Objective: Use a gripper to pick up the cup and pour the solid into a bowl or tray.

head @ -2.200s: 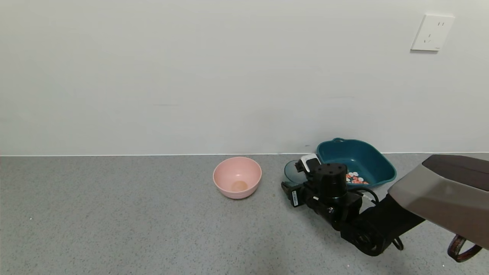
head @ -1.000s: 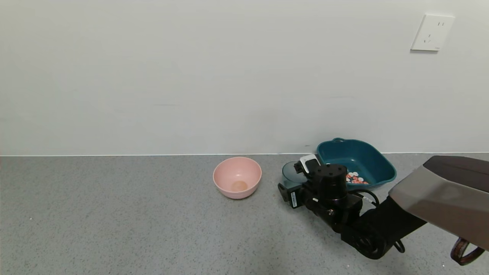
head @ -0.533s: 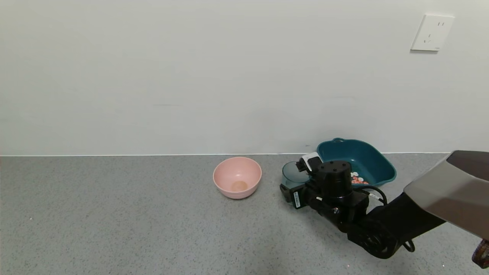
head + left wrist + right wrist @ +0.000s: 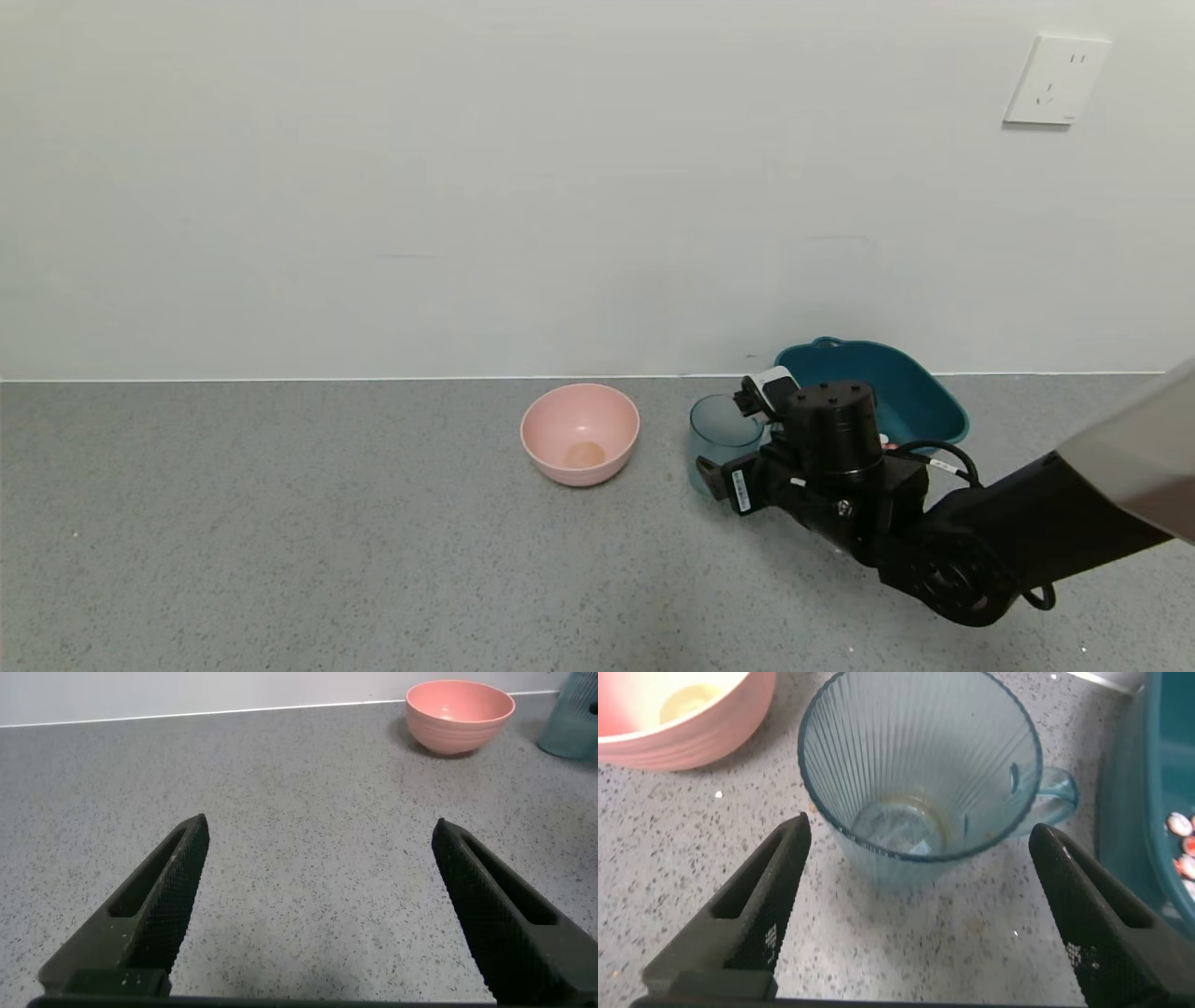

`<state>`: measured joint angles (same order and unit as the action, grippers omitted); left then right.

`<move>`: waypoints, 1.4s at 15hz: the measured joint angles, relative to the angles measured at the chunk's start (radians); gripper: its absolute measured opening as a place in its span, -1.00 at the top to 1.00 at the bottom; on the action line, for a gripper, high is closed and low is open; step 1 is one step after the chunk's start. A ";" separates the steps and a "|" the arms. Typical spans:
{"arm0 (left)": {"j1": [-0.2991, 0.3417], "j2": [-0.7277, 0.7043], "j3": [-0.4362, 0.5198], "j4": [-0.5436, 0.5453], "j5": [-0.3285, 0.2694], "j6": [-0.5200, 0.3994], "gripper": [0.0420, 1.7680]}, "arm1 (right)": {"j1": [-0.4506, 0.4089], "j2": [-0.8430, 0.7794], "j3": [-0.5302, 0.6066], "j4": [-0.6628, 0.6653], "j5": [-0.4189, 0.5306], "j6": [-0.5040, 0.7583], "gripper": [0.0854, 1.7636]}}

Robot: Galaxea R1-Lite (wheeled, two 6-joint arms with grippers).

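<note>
The cup (image 4: 724, 425) stands upright and empty on the grey counter, its handle (image 4: 1057, 793) turned toward the dark teal bowl (image 4: 901, 373). My right gripper (image 4: 920, 829) is open, its fingers (image 4: 766, 905) wide on either side of the cup (image 4: 920, 775), a little short of it and not touching. Red and white pieces of the solid (image 4: 1181, 845) lie inside the teal bowl (image 4: 1167, 747); in the head view the right arm hides most of them. My left gripper (image 4: 320, 826) hangs open over bare counter, far to the left.
A round pink bowl (image 4: 580, 434) sits left of the cup, also seen from the left wrist (image 4: 460, 714). The white wall runs close behind the bowls, with a socket (image 4: 1057, 79) high on the right. Grey counter stretches left and forward.
The right gripper has opened wider and let go of the cup, which now stands alone. The right arm has moved only slightly, up and toward the right.
</note>
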<state>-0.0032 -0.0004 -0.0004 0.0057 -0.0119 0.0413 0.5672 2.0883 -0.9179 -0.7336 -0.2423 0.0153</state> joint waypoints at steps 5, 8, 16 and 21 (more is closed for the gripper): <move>0.000 0.000 0.000 0.000 0.000 0.000 -0.94 | -0.012 -0.077 0.008 0.136 0.000 0.000 -0.92; 0.000 0.000 0.000 0.000 0.000 0.000 -0.94 | -0.016 -0.125 0.020 0.192 0.000 0.000 -0.92; 0.000 0.000 0.000 0.000 0.000 0.000 -0.94 | -0.011 -0.297 0.066 0.322 -0.007 -0.001 -0.92; 0.000 0.000 0.000 0.000 0.000 0.000 -0.94 | -0.012 -0.418 0.189 0.321 -0.010 0.000 -0.92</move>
<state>-0.0032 -0.0004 -0.0004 0.0062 -0.0123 0.0409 0.5551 1.6702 -0.7294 -0.4126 -0.2526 0.0153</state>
